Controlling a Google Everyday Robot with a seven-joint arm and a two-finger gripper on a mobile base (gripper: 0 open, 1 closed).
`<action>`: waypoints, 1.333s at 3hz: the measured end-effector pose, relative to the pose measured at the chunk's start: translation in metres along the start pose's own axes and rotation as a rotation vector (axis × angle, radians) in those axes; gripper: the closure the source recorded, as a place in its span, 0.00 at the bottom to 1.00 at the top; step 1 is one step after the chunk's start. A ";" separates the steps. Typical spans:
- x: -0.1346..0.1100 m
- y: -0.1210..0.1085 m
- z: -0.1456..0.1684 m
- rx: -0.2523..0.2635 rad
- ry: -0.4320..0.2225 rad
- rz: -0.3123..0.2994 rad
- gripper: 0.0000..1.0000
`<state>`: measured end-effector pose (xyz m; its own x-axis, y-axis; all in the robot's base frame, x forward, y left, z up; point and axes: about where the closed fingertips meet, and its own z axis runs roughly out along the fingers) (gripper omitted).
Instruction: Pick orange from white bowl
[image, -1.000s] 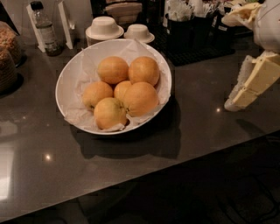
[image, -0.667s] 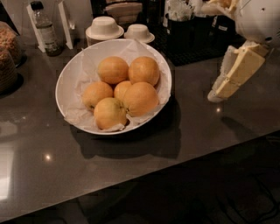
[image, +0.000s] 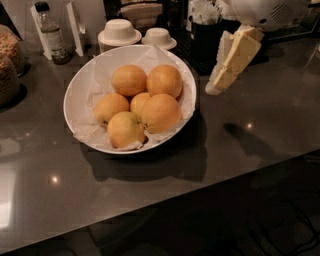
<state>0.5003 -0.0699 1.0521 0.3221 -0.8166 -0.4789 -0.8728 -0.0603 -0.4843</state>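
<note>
Status: pick not started. Nothing gripped, every fruit sits in the bowl. Left to do: bring the gripper over the bowl, descend, grip, lift out

Left to right:
- left edge of counter: jar of brownish grainy stuff, mostly cut off
- back left corner: small bottle, dark cap, clear body
- bowl sits left of centre, closer to the back edge than the front. It's wide, shallow, round, smooth glossy white, lined with crinkled paper
- orange is in the bowl, front-right of the pile. It's the biggest and deepest in colour, round, with matte peel, touching its neighbours. Five other oranges are visible around it, the front-left one paler and yellower
- back edge behind the bowl: two dishes, white, upturned
- right of them: dark holder with white paper items
- gripper is cream plastic and blocky, hanging tilted above the back right of the counter, just beside the bowl's right rim, not touching bowl or fruit. It's wide open

Counter is dark grey, flat and polished, showing light glints and the gripper's shadow
</note>
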 end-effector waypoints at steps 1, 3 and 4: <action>-0.026 -0.007 0.009 -0.051 0.038 -0.150 0.00; -0.033 -0.021 0.055 -0.255 0.224 -0.370 0.00; -0.021 -0.053 0.101 -0.278 0.253 -0.355 0.00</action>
<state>0.5764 0.0082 1.0142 0.5479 -0.8291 -0.1116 -0.8011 -0.4816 -0.3555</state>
